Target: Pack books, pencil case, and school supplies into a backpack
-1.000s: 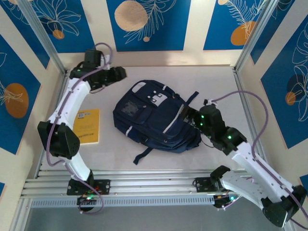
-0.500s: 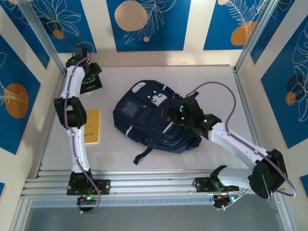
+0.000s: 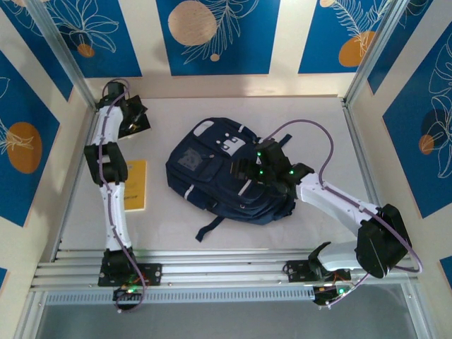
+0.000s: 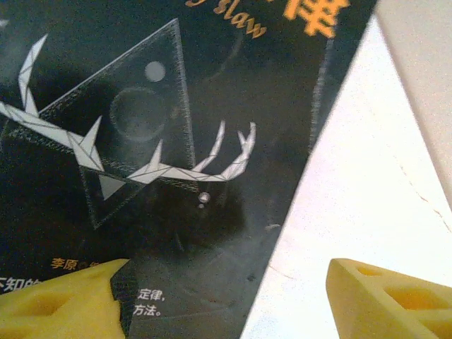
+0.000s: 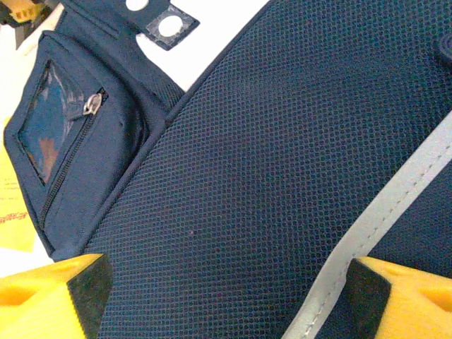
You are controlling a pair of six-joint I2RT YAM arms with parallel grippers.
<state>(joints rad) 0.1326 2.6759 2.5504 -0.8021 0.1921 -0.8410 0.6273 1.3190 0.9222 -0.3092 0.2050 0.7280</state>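
The navy backpack lies flat mid-table, its pale stripe and zipped pocket close in the right wrist view. My right gripper hovers over its mesh front, open, with nothing between the fingers. A black book with an orange title lies in the back left corner. My left gripper is just above it, open, straddling the book's right edge: one finger over the cover, the other over bare table. A yellow-orange book lies left of the backpack. The pencil case and school supplies are out of view.
Frame posts and walls close in the table at the back and both sides. A dark strap trails from the backpack toward the near rail. The left arm's links stand over the yellow-orange book's left edge.
The left arm has folded back into the far left corner, and its gripper has come down over the black book. My right gripper has moved left from the backpack's right edge onto its front.
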